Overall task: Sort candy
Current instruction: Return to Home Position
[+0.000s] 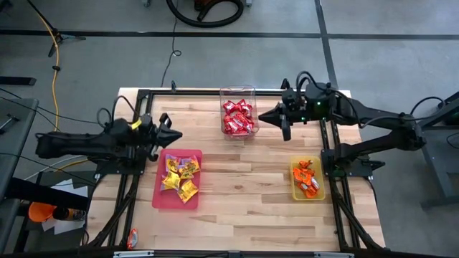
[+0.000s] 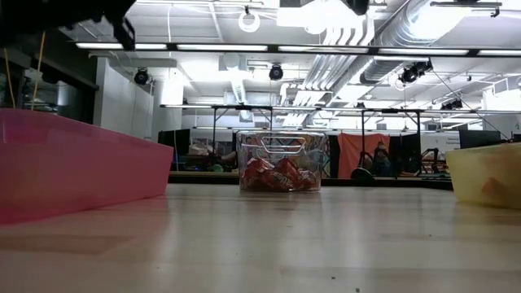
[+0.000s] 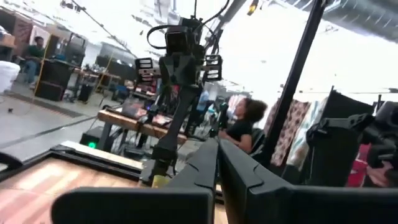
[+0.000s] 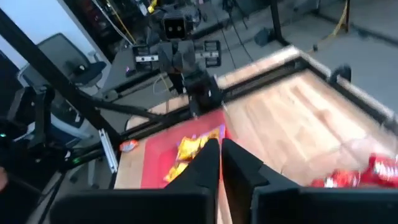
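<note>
Candy: red packets (image 1: pixel 238 118) in clear plastic tub (image 1: pixel 239 91), yellow packets (image 1: pixel 179 175) in flat pink tray (image 1: pixel 163 199), orange packets (image 1: pixel 307 179) in flat yellow tray (image 1: pixel 292 189), one stray packet (image 1: pixel 133 239) outstanding; left claw (image 3: pixel 217 149), right claw (image 4: pixel 220 146) closed, empty.

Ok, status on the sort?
Left gripper and right gripper shut, empty, above the table. Yellow candy in pink tray, red candy in clear tub, orange candy in yellow tray. One stray packet near front-left corner.

I work in a robotics lab or workshop: exposed ducts (image 2: pixel 383 37) and strip lights (image 2: pixel 122 46) overhead, a grey concrete floor (image 1: pixel 107 64) strewn with cables (image 1: pixel 54 86), more workbenches (image 2: pixel 242 107) behind my wooden table (image 1: pixel 244 193).
</note>
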You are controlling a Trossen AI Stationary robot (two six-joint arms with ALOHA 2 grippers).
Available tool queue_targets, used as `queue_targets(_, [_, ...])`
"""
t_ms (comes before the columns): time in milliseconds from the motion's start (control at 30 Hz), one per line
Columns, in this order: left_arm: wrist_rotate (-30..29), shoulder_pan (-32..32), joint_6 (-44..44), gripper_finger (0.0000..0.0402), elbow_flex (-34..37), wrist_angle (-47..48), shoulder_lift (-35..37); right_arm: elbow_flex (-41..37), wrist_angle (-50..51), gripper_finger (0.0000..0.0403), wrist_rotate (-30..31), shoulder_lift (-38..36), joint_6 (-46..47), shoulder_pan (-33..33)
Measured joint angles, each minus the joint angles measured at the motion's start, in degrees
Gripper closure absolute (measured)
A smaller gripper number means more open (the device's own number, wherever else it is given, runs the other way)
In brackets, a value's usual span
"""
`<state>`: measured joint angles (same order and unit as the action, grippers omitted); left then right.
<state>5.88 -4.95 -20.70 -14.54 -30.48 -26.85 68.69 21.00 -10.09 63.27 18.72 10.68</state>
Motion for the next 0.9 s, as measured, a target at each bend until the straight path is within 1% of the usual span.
queue_targets(100, [-1.43, 0.68, -0.32, 0.0401, 5.28, -4.73, 2.35, 0.00, 2.57, 0.0387, 0.00, 0.06, 2.99, 0.00])
queue_targets(167, [-1.97, 0.91, -0.34, 0.0401, 8.09, -7.04, 4.07, 0.00, 3.94, 0.0396, -0.39, 0.02, 3.58, -0.13])
queue_targets(333, [-3.44, 0.90, -2.81, 0.0401, 13.69, -7.77, 8.45, 0.00, 8.73, 0.0399, -3.86, -0.84, 3.76, -0.17])
queue_targets(433, [-4.81, 0.89, -3.73, 0.0401, 13.81, -3.79, 10.81, 0.00, 13.73, 0.0401, -4.04, -1.99, 3.57, -0.20])
queue_targets(667, [-6.13, 0.85, -3.31, 0.0401, 13.74, -3.46, 12.89, -0.13, 24.43, 0.0402, -5.27, -8.24, 0.77, -0.20])
queue_targets(733, [-5.20, 0.90, -5.45, 0.0401, 13.74, -2.80, 12.85, -0.13, 26.67, 0.0402, -5.22, -10.86, -0.23, -0.20])
queue_targets(833, [-1.72, 0.92, -11.30, 0.0401, 13.74, -1.23, 12.83, -0.13, 28.61, 0.0402, -5.18, -14.94, -1.71, -0.22])
queue_targets(900, [-1.16, 0.94, -13.03, 0.0401, 13.74, -0.68, 12.85, -0.13, 29.27, 0.0403, -5.18, -17.49, -3.07, -0.26])
